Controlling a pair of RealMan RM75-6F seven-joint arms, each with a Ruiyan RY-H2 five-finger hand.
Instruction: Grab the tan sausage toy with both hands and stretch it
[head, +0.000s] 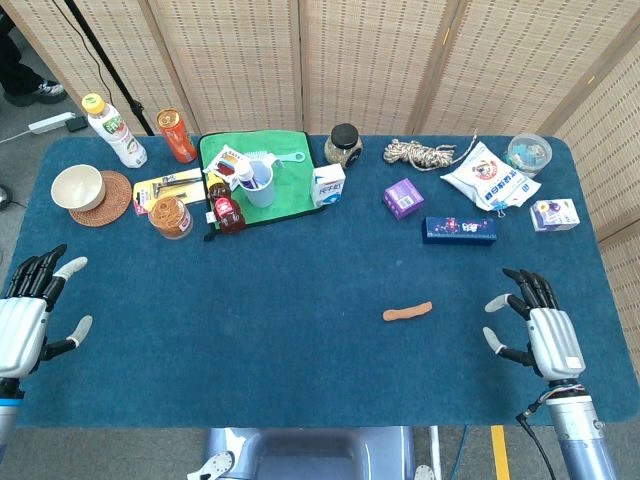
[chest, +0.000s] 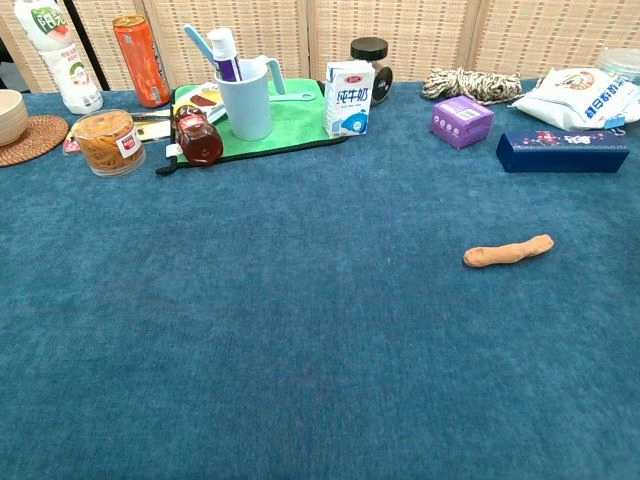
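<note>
The tan sausage toy (head: 407, 312) lies alone on the blue tablecloth, right of centre; the chest view shows the same toy (chest: 507, 251) lying flat with its right end a little farther back. My right hand (head: 535, 325) hovers near the table's right front corner, fingers spread and empty, well to the right of the toy. At the left front edge, my left hand (head: 30, 306) is also spread and empty, far from the toy. Neither hand appears in the chest view.
Along the back stand a white bottle (head: 114, 130), orange can (head: 176, 135), bowl on a coaster (head: 79, 187), green mat with a cup (head: 257, 185), milk carton (head: 328, 185), purple box (head: 403, 198), dark blue box (head: 459, 230) and snack bag (head: 490, 177).
</note>
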